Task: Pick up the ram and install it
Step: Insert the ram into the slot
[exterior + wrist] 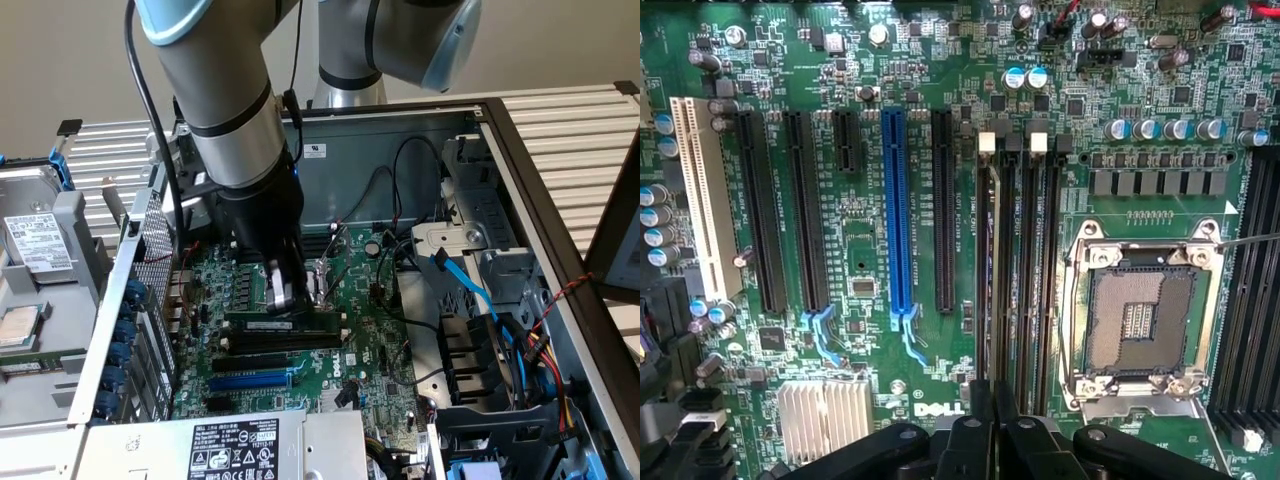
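Exterior view, left to right: hard drive [35, 250] lies outside the case. Claw [285, 298] is over the motherboard [385, 345], fingers pressed together. The ram [275, 326] stands edge-up in a black memory slot just under the tips, white label showing. Contact unclear. Blue expansion slot [250, 380] is near it. Blue cables [470, 285] at right.

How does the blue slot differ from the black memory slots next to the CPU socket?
The blue slot is bright blue; the memory slots are black. The blue slot stands singly between black expansion slots; the memory slots sit packed side by side beside the CPU socket. The blue slot ends in a pale blue clip; two memory slots show white end tabs. All are long, narrow and parallel.
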Robot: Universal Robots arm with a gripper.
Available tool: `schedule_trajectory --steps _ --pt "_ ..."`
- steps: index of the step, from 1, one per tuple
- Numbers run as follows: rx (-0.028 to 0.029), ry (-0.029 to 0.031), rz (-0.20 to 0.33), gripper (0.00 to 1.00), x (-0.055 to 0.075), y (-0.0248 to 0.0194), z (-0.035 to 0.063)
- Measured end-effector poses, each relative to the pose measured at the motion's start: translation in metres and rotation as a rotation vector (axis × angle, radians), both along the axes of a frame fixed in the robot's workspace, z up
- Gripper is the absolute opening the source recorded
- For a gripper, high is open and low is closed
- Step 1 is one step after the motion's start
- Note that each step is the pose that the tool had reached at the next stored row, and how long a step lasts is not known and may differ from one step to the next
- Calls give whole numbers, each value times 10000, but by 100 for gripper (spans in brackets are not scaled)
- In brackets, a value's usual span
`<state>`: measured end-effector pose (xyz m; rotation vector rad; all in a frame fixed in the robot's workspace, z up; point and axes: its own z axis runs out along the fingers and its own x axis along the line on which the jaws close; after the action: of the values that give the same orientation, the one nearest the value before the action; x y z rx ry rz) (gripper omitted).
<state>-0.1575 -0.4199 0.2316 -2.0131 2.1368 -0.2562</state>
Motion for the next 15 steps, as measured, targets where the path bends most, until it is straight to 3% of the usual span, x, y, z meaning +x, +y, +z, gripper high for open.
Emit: schedule_trajectory --steps 2,8,12,15 --pt "2 -59 -5 12 -1 1 -4" --pt "0 -70 -61 12 -45 2 -6" --pt "-6 -109 -102 12 -93 8 -16" --pt "-20 -206 -129 12 -115 15 -32"
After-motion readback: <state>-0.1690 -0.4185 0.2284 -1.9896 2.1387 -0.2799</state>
